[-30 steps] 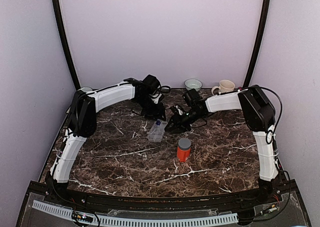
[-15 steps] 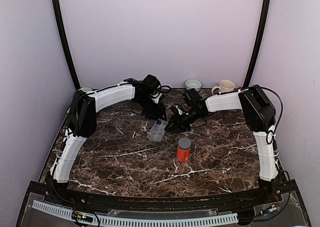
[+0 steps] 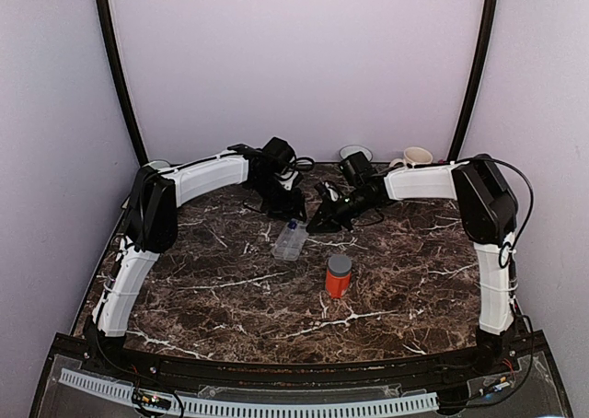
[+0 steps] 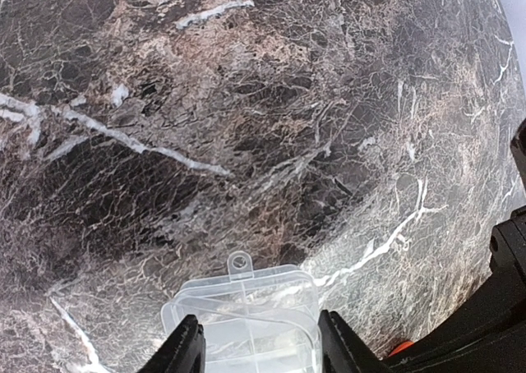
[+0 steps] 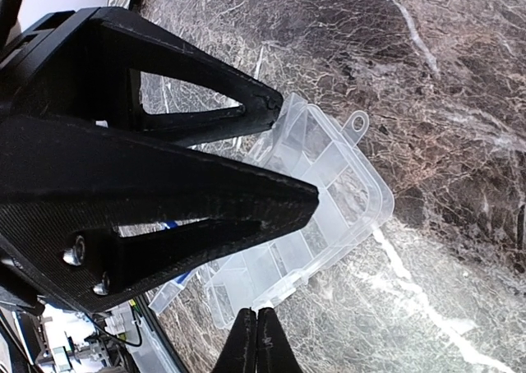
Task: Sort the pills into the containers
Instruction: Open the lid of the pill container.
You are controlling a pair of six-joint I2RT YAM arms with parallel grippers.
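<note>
Near the middle of the tabletop (image 3: 230, 298), the box (image 3: 289, 243) lies far-to-near, gripped across its width by the left gripper (image 4: 259, 317). The right gripper (image 5: 256, 333), pinched shut and empty, points at it from the right.

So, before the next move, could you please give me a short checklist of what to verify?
1. Left end effector grips the organiser box: ok, one finger sits against each side.
2. Right end effector is closed: ok, the fingers meet.
3. Right fingers hold a pill: no, nothing shows between them.
4. Room between the two end effectors: not ok, both crowd over the same box.
5. Orange bottle is upright, capped and apart from the box: ok.
</note>
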